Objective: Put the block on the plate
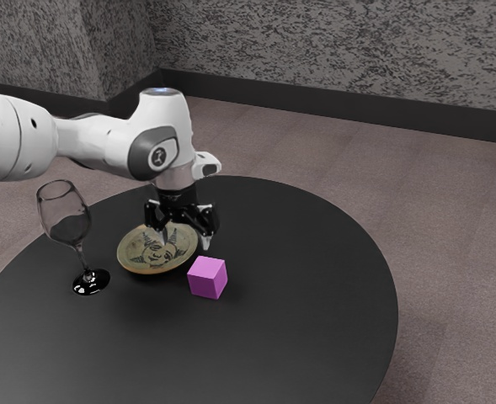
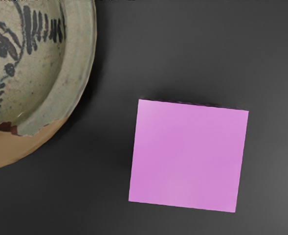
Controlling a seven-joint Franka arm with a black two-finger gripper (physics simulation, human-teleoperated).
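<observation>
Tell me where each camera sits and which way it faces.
Exterior view: beside the arm, looking down across the black table at the plate, pink block and wine glass; the arm enters from the view's left, its fingers parted.
Wrist view: on the hand, facing down at the block and part of the plate.
Shared: block, plate, table.

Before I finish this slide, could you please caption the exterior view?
Open pincer above a black table that holds a pink block, a patterned plate and a wineglass.
</observation>
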